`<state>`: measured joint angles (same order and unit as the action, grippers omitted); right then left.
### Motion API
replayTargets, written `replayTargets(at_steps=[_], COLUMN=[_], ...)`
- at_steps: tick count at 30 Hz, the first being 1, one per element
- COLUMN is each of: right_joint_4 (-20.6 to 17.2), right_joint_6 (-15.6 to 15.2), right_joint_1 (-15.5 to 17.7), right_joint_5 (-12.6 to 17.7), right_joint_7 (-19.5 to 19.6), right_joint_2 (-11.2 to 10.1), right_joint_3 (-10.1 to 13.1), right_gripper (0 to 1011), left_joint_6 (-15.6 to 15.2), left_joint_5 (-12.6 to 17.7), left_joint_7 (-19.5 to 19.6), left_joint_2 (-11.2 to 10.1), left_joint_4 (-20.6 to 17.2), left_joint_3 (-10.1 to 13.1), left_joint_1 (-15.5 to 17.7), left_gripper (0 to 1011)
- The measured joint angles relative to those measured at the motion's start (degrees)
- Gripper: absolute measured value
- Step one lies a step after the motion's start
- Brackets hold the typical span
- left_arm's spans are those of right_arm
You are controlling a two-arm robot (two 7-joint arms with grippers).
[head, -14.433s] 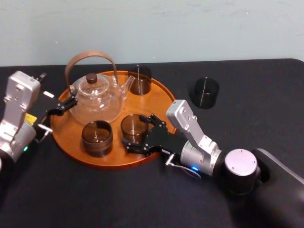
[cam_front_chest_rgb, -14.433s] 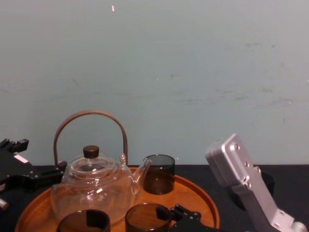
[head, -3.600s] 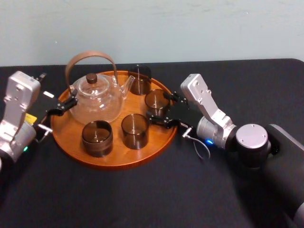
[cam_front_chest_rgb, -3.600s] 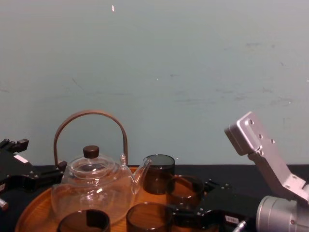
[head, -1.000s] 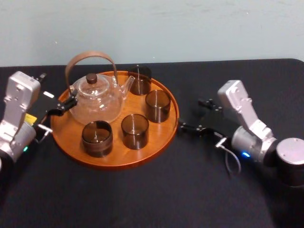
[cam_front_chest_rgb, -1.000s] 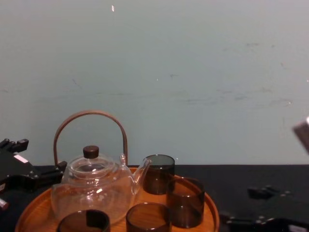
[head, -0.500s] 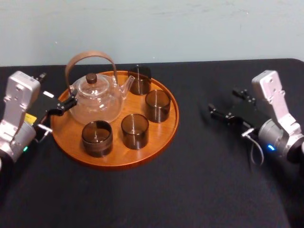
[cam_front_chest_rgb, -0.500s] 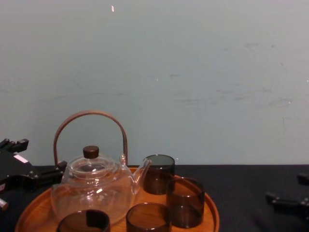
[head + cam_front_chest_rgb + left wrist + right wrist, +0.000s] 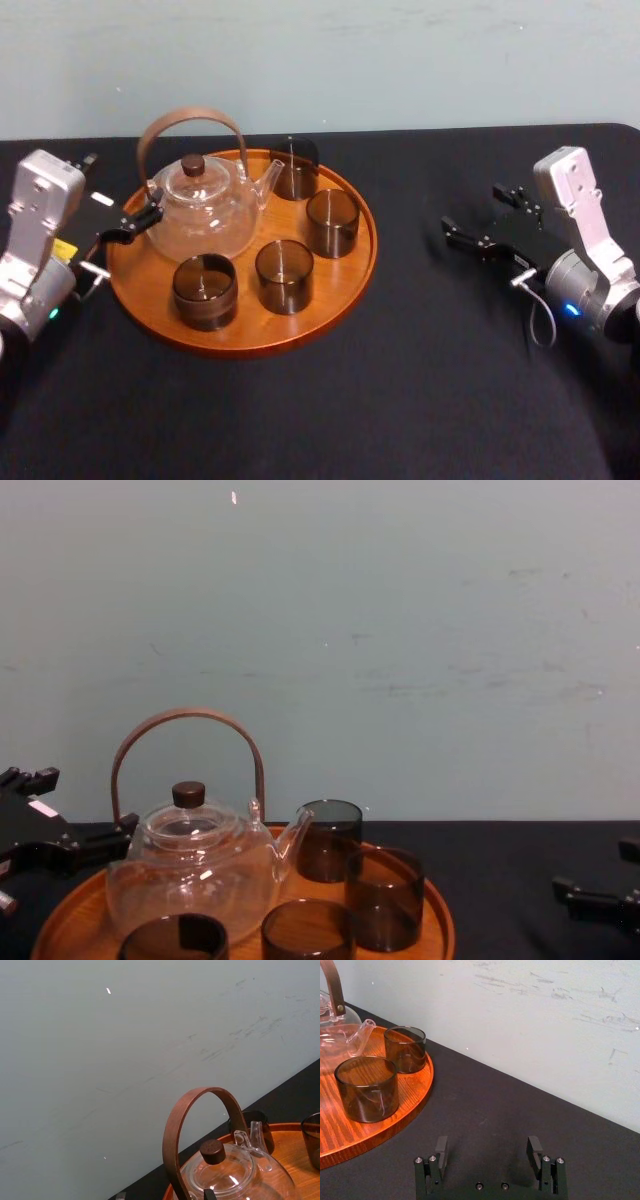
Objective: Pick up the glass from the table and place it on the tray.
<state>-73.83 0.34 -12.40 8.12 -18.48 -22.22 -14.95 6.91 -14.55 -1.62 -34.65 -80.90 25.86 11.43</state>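
The right arm is folded back at the right side of the table (image 9: pixel 400 390), its silver wrist link raised and its right gripper (image 9: pixel 472 212) pointing towards the tray (image 9: pixel 240 347) but well apart from it. The right wrist view shows the two black fingers (image 9: pixel 441 1148) spread wide, with bare black table between them and nothing held. The glass (image 9: pixel 332 222) stands upright on the right part of the tray, close inside the rim and apart from the three other glasses (image 9: pixel 283 276) and the teapot (image 9: pixel 205 205) (the spout points past it towards the rear glass). The left arm sits parked at the tray's left edge, its left gripper (image 9: pixel 135 220) just beside the teapot; it is open. About fourteen seconds earlier the glass stood on the table to the right of the tray; under four seconds ago the right gripper was around it on the tray. One second ago the gripper, already empty, was just outside the tray's right rim, and since the last half second it has barely shifted. The left arm and everything else on the tray have stayed where they were.
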Motion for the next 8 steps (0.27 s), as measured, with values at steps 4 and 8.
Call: replayTargets(at_steps=[4,8], right_joint_4=[-0.1,-0.1], right_joint_6=[0.0,0.0], right_joint_1=[0.0,0.0], right_joint_5=[0.0,0.0], right_joint_7=[-0.1,-0.1], right_joint_2=[0.0,0.0], right_joint_3=[-0.1,-0.1], right_gripper=[1002,1002], left_joint_6=[0.0,0.0], left_joint_5=[0.0,0.0], left_joint_7=[0.0,0.0], left_joint_2=[0.0,0.0], left_joint_4=[0.0,0.0], left_joint_3=[0.0,0.0], left_joint_1=[0.0,0.0], left_gripper=[1009,1009])
